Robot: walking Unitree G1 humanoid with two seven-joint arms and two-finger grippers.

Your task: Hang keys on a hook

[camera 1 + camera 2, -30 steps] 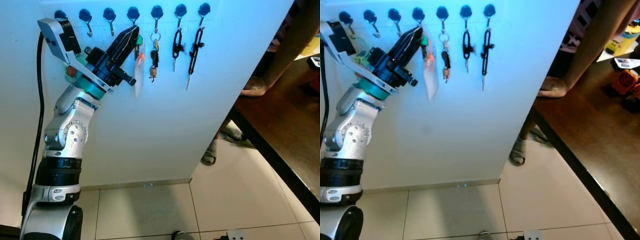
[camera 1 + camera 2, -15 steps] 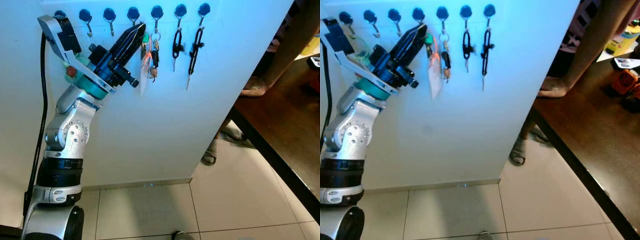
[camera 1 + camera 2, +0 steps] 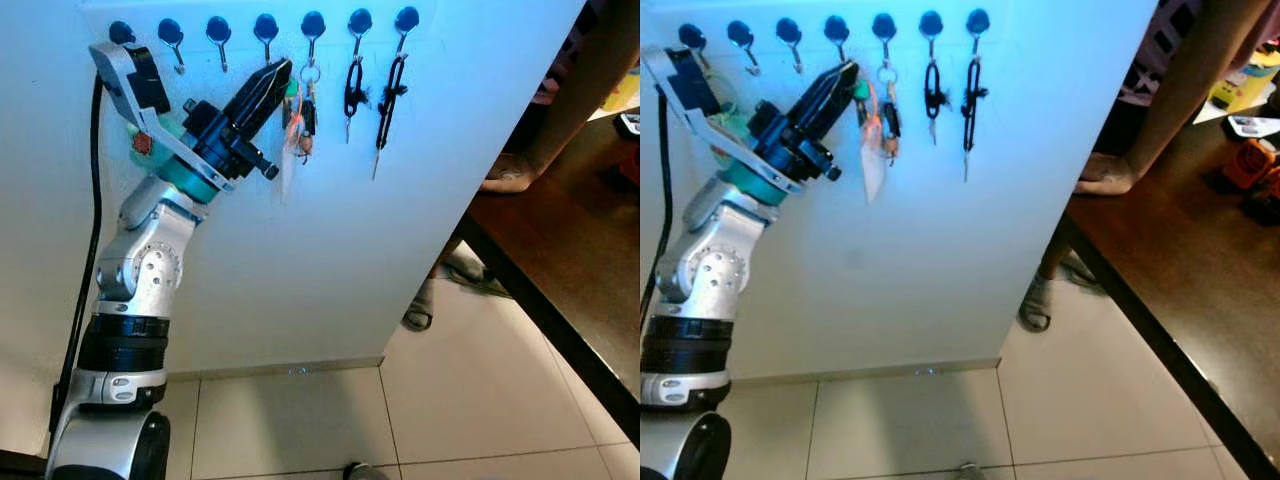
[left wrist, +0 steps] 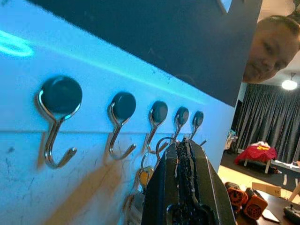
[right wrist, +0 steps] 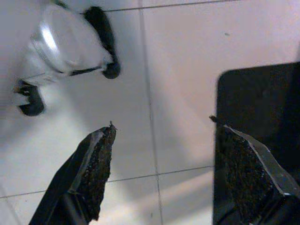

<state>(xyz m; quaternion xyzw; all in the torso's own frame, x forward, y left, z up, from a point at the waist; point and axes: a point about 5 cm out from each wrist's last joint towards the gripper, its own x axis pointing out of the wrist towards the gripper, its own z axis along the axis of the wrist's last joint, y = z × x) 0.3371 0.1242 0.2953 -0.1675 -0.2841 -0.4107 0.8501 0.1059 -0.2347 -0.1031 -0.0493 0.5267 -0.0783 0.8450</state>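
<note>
A row of black-capped hooks (image 3: 218, 28) runs along the top of the white wall. The three rightmost carry key bunches (image 3: 354, 90). My left gripper (image 3: 280, 70) is raised to the wall, shut on a set of keys (image 3: 291, 100) with a green fob, an orange strap and a white tag (image 3: 287, 160). Its tip lies just below the fourth hook (image 3: 265, 26), close beside the fifth hook's bunch (image 3: 308, 115). In the left wrist view the shut fingers (image 4: 185, 154) point at the key ring (image 4: 164, 140) under a bare hook (image 4: 157, 117). My right gripper (image 5: 163, 123) hangs open over floor tiles.
A dark table (image 3: 560, 250) stands at the right with its edge running toward me. A person's hand (image 3: 510, 175) rests on it and sandals (image 3: 420, 312) lie on the tiles below. A person's head (image 4: 274, 47) appears in the left wrist view. My own foot (image 5: 65, 42) is below the right gripper.
My left gripper has shifted right along the wall with the keys, and the white tag has swung in beside the fifth hook's bunch.
</note>
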